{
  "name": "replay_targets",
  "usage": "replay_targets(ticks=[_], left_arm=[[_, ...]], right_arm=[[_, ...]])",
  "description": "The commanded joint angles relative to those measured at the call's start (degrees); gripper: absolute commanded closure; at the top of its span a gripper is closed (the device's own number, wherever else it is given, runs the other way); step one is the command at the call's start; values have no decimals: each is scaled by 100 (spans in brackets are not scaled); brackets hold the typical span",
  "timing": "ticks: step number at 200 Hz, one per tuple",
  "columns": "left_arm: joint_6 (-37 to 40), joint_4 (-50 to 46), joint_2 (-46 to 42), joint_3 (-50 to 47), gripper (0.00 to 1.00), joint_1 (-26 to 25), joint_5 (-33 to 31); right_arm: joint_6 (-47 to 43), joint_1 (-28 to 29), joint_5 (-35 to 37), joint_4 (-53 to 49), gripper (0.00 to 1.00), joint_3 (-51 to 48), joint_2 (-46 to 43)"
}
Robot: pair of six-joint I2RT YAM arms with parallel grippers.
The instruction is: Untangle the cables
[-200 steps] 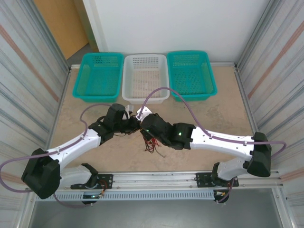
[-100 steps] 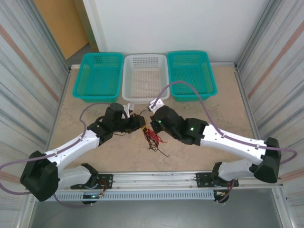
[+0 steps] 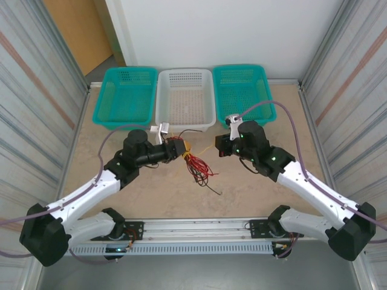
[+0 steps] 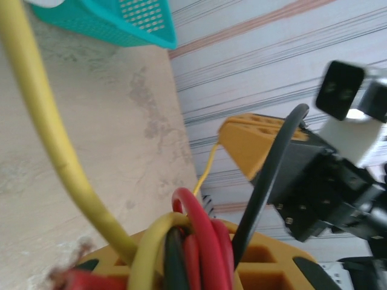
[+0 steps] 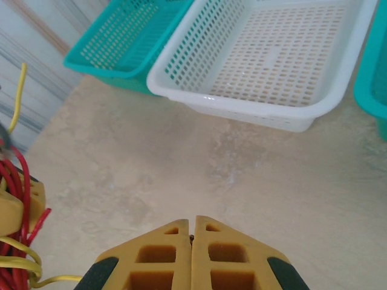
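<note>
Near the tabletop (image 3: 260, 187) centre, in front of the white basket (image 3: 184, 96), the cables (image 3: 196, 164) lie as one red, black and yellow bundle. One end is gathered at the left fingers (image 3: 175, 149), and red loops trail from there toward the near edge. The left wrist view shows those fingers (image 4: 266, 266) clamped on the bundle (image 4: 193, 241), with red, yellow and black strands packed between the orange pads. A thick yellow strand arches away over the tabletop and a black one rises out of the grip.

The right fingers (image 3: 221, 148) stand apart from the bundle, on its right, in front of the right teal basket (image 3: 243, 93). The right wrist view shows them (image 5: 169, 254) pressed together with no gap. A thin yellow strand runs from the bundle to their tip (image 4: 260, 145); whether it is pinched there cannot be told. The left teal basket (image 3: 127, 96) sits beside the white one.
</note>
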Motion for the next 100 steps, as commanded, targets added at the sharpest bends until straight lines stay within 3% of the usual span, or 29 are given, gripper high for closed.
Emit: replay_targets(ticks=[1, 56, 100], left_arm=[[-451, 914, -374, -12, 100, -22, 349], [-1066, 1994, -599, 26, 100, -127, -187], [-1171, 3060, -920, -139, 100, -198, -1465]], right_arm=[[394, -298, -145, 288, 100, -246, -181], [1327, -555, -726, 1268, 100, -1024, -432], [2348, -511, -811, 2446, 100, -1969, -519]])
